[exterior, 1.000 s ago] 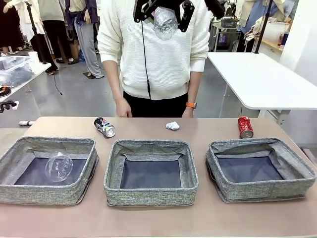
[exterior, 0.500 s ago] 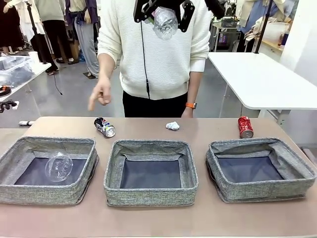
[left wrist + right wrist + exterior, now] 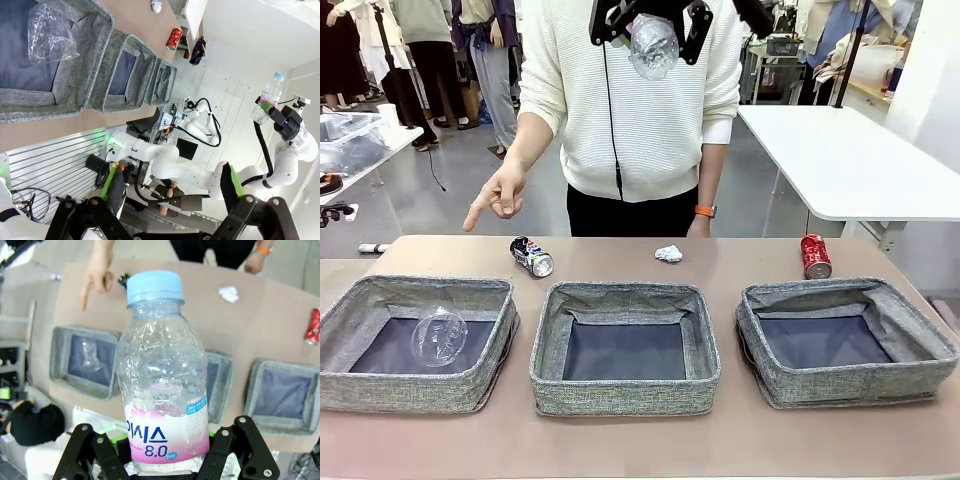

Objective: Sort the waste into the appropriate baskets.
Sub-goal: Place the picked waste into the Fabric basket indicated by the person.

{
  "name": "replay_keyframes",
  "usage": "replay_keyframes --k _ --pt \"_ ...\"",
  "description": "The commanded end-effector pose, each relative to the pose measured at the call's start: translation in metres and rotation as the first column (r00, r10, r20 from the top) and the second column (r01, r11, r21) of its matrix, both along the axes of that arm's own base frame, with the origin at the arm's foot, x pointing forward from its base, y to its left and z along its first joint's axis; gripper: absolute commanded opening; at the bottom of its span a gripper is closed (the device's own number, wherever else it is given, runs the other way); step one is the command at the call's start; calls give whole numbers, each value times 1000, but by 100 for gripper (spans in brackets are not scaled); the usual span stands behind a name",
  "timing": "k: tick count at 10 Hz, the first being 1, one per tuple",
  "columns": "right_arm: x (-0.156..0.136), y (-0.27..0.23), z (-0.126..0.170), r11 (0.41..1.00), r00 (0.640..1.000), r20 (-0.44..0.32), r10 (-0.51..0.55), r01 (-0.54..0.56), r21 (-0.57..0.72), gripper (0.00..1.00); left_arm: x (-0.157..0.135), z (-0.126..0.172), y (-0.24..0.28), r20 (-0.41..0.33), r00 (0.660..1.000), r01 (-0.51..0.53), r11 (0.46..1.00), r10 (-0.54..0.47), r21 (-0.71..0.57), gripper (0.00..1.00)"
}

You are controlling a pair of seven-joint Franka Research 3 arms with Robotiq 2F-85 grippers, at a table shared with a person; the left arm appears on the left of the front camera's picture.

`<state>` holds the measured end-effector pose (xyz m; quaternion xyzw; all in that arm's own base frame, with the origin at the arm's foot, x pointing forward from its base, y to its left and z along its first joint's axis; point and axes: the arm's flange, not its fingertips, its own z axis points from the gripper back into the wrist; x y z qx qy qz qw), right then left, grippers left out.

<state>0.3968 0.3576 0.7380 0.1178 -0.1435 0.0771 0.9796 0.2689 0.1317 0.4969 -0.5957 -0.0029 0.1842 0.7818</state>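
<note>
My right gripper (image 3: 653,30) hangs high above the table's far side, shut on a clear blue-capped bottle (image 3: 653,47). The bottle (image 3: 165,375) stands upright between the fingers of that gripper (image 3: 165,455) in the right wrist view. Three grey baskets stand in a row: left (image 3: 410,390), middle (image 3: 625,395) and right (image 3: 850,385). A clear plastic cup (image 3: 439,337) lies in the left one. Behind the baskets lie a dark blue-white can (image 3: 532,257), a white paper wad (image 3: 668,254) and a red can (image 3: 815,256). My left gripper (image 3: 171,175) is open and holds nothing.
A person in a white sweater stands at the far side. One hand (image 3: 495,197) is raised above the table's far left, its finger pointing down to the left. The other hand rests at the far edge near the paper wad. A white table (image 3: 850,160) stands at the back right.
The person's hand has lifted from the table's far edge and swung left, and now points downward. Both grippers and the bottle have stayed still.
</note>
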Motion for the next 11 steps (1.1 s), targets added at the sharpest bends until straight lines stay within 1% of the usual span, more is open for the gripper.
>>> replay_keyframes --k 1,4,5,6,7,8,9,10,11 --pt "-2 -2 2 1000 1000 7 4 -4 -2 0 -1 4 -1 5 1000 2 1000 -2 -15 100" --pt "0 0 0 1000 1000 0 0 0 0 0 0 0 0 0 1000 0 1000 0 0 100" --pt "-1 18 -14 980 981 9 193 -193 -46 0 -7 -4 14 -63 996 67 994 -62 82 100" --pt "2 52 -41 930 933 9 360 -359 -76 0 -7 -5 38 -73 997 -29 991 39 132 100" --pt "5 93 -75 849 851 -12 525 -524 -64 0 -12 -3 65 -93 991 -82 991 92 109 100" --pt "6 138 -111 757 759 -28 650 -651 -63 0 -21 1 88 -76 984 -156 985 162 80 100" --pt "-1 180 -134 636 636 9 772 -772 -1 0 -30 1 100 -63 980 -188 982 190 32 100" --pt "-12 220 -158 501 499 52 865 -865 -29 0 -36 -2 106 -60 976 -208 978 208 13 100" --pt "-24 253 -172 484 483 106 869 -875 17 0 -40 -7 105 -74 979 -188 982 188 3 100"
